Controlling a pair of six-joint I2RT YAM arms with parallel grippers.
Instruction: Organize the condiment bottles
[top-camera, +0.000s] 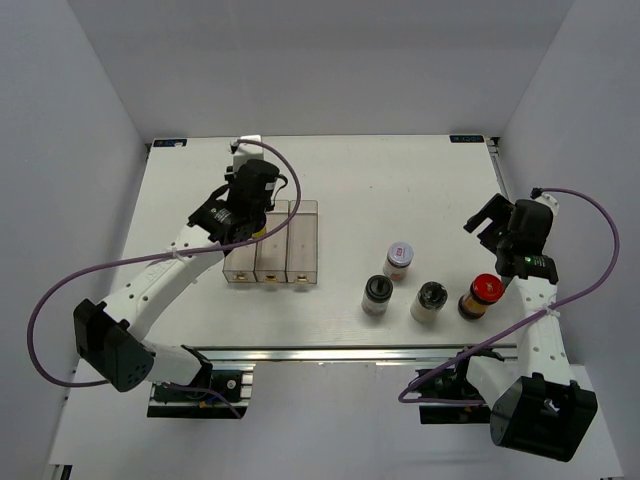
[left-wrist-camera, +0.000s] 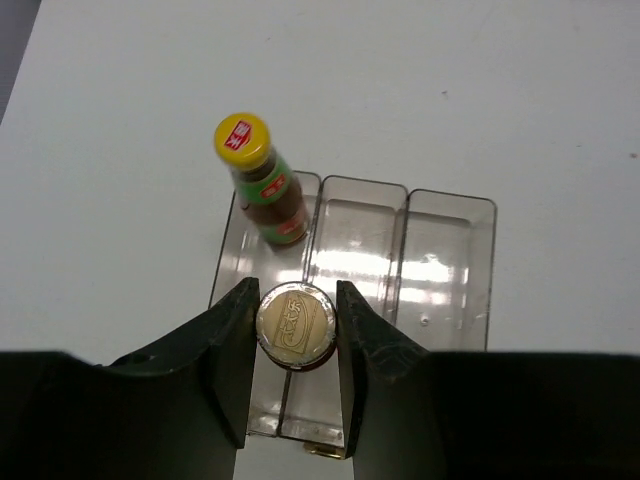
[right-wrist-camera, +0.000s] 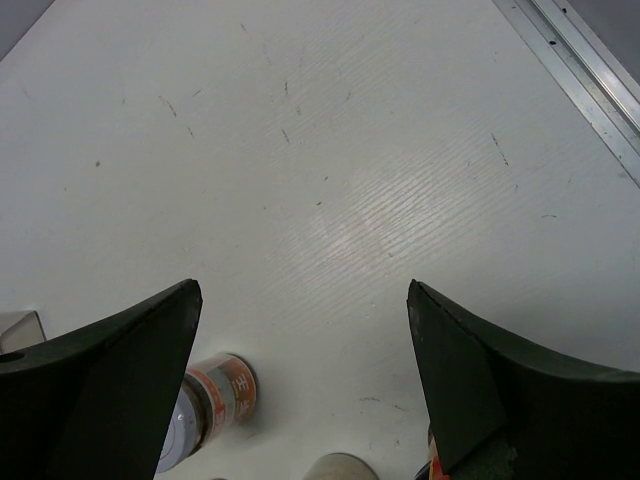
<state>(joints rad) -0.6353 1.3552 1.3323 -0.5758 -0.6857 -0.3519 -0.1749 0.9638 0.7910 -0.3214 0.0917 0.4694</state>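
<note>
Top external view is showing the left arm (top-camera: 170, 270) poised over the clear three-compartment tray (top-camera: 303, 240) at the left of the table (top-camera: 400, 180). The left wrist view is giving the detail: the left gripper (left-wrist-camera: 295, 292) is clamping a gold-capped bottle (left-wrist-camera: 295, 325), fingers drawn narrow on either side of the cap, and the bottle is pointing upright with only its top showing. It is sitting over the tray's left compartment, close to the divider; whether its base is touching the floor cannot be told. A yellow-capped bottle (left-wrist-camera: 258, 180) is standing in that same compartment at about 11 o'clock from the held cap, near but apart. In my judgement this is what the coming move is turning on: the free space is lying straight below the jaws, so a vertical lowering and release should be enough, the risk being a nudge against the yellow-capped neighbour. At 3 o'clock from the tray four more are standing loose: the first black-lidded shaker (top-camera: 376, 295), the white jar (top-camera: 398, 258) at its 1 o'clock, the second black-lidded shaker (top-camera: 430, 300) and the red-lidded dark jar (top-camera: 480, 296). The right gripper (right-wrist-camera: 303, 290) is hovering spread wide and empty at roughly 12 o'clock of that jar, making the right arm (top-camera: 535, 320) the nearer one for them.
</note>
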